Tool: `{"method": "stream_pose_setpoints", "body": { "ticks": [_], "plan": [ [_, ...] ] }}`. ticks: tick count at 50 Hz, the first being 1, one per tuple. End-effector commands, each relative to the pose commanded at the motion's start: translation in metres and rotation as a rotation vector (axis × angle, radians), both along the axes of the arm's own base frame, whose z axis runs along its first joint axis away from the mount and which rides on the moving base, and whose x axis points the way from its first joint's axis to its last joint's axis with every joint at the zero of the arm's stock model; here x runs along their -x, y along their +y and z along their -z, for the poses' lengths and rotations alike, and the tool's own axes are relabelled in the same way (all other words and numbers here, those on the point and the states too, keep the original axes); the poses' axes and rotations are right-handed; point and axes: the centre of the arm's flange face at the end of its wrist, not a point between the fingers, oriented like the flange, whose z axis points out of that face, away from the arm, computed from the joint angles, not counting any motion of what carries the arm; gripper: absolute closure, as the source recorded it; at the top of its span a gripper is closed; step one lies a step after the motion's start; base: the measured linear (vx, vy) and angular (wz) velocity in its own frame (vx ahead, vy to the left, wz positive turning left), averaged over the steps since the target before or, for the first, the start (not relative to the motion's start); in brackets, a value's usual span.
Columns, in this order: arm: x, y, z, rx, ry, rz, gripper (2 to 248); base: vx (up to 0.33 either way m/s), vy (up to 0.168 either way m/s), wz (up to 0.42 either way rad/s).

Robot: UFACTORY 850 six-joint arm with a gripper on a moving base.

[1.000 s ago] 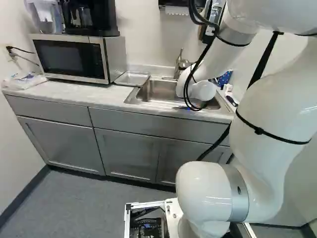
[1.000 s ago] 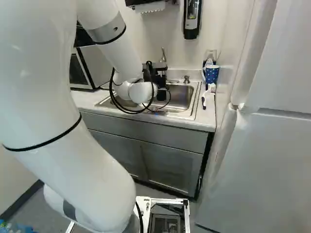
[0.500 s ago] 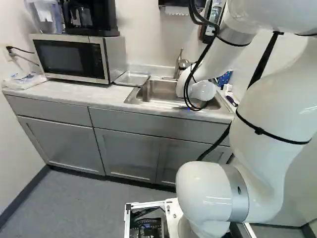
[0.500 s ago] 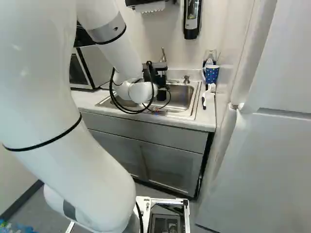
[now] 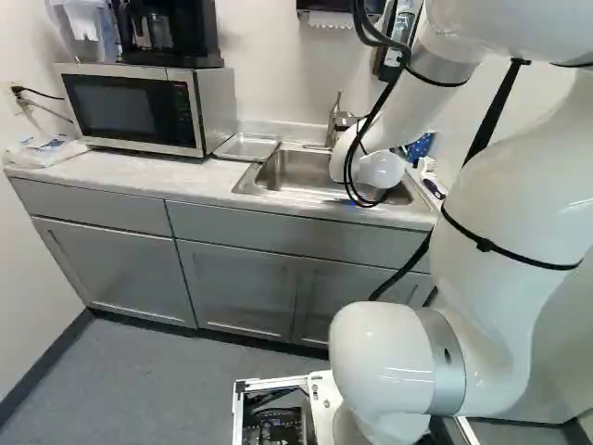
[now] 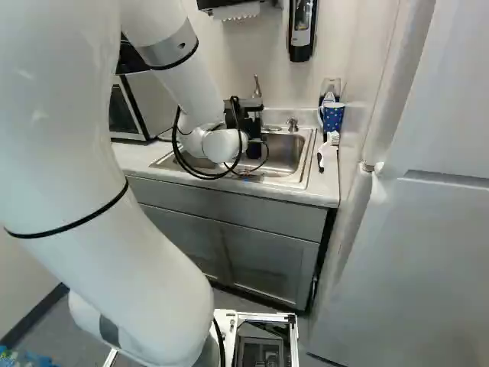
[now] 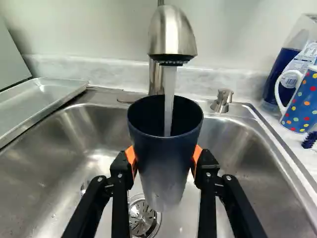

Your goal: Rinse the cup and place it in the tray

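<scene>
Cup dark blue, paler towards base, water streaming in; end effector grasping it.

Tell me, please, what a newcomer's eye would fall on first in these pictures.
Probably the stream of water running from the faucet into the dark blue cup, held upright over the sink between the gripper's orange pads. Next, perhaps, the white arm, looming large in both base views, then the polka-dot mug on the counter beside the sink.
</scene>
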Motion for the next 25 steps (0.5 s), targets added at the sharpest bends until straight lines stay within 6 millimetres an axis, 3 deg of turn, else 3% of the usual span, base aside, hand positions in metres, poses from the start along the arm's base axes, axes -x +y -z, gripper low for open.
{"method": "stream_pose_setpoints", "body": {
  "ticks": [25],
  "plan": [
    [0.0, 0.0, 0.0, 0.0, 0.0, 0.0, 126, 0.0, 0.0, 0.0]
  ]
}}
